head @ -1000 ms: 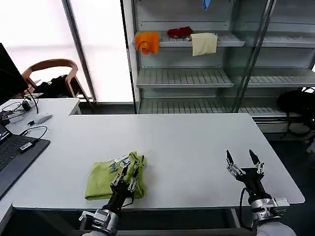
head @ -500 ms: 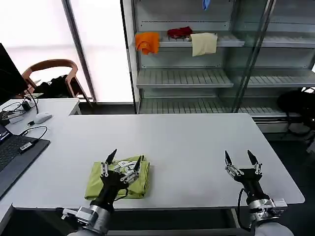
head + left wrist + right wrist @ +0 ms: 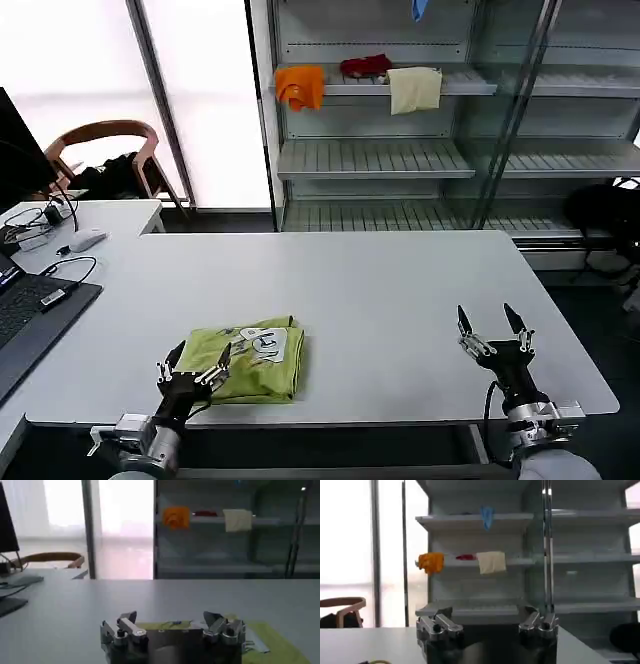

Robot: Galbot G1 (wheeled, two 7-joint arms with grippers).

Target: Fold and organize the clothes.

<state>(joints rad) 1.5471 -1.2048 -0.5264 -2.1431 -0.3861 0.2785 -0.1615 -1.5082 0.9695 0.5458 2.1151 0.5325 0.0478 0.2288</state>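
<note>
The lime T-shirt is lying folded on the counter near its front edge. The left tool, released and empty, is hovering at the shirt's near-left corner, seemingly done. The right tool is idling spread apart, well off to the right.

A lime yellow-green T-shirt lies folded into a flat rectangle near the counter's front edge, white label showing.

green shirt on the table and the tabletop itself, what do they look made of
The green shirt looks like thin, soft knit fabric, likely cotton: matte, creased, lying in limp folds with a white label showing. The tabletop looks like smooth, hard white laminate or painted board, with a slight sheen; which one is unclear.
</note>
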